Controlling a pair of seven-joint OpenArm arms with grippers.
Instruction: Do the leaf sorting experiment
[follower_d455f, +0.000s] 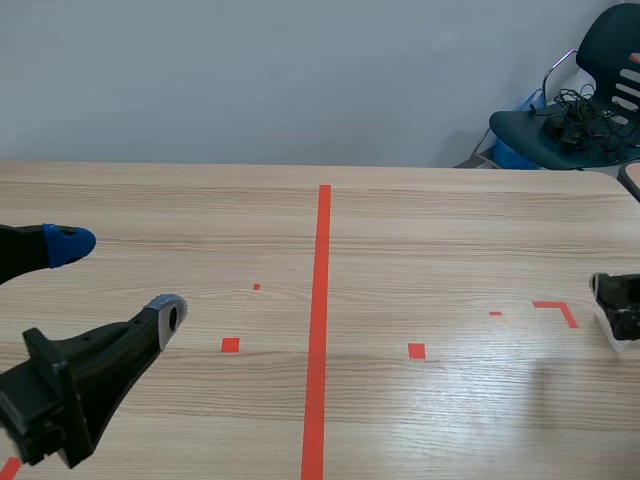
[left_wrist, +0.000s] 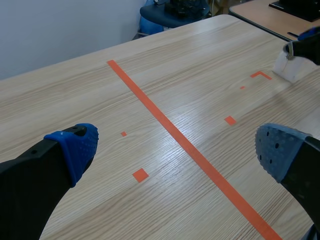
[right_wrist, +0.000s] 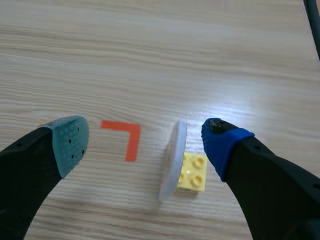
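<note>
A yellow brick (right_wrist: 192, 172) with four studs lay flat on the desk (follower_d455f: 450, 230), near its right edge. A pale, see-through disc (right_wrist: 174, 157) stood tilted on its rim, touching the brick's side. Both sat between the fingers of the right pincer (right_wrist: 145, 140), which was spread wide and held nothing. The brick was just beside the finger with the blue pad (right_wrist: 220, 142). The finger with the grey-green pad (right_wrist: 70, 142) stood well apart, beyond an orange-red corner mark (right_wrist: 127, 137). The left pincer (follower_d455f: 120, 278) hung over the desk's left side, also gaping wide and holding nothing.

The desk was light wood with a fine grain, glossy where the light fell. One long orange-red line (follower_d455f: 320, 330) ran down its middle. Four small squares (follower_d455f: 230, 345) of the same tape lay about it, two on each side, the farther pair much smaller. A plain pale wall (follower_d455f: 250, 80) rose behind. At the far right stood one dark chair (follower_d455f: 610, 30) with a tangle of black cables (follower_d455f: 578, 118) on its seat. The left wrist view caught the corner of a second desk (left_wrist: 265, 12) past it.

In the scene view the right pincer was cut off at the edge. Only a white scrap of the disc showed under it, and the brick was hidden. What the disc was made of I could not tell.

Counted: one brick, one disc, two pincers, one chair.
</note>
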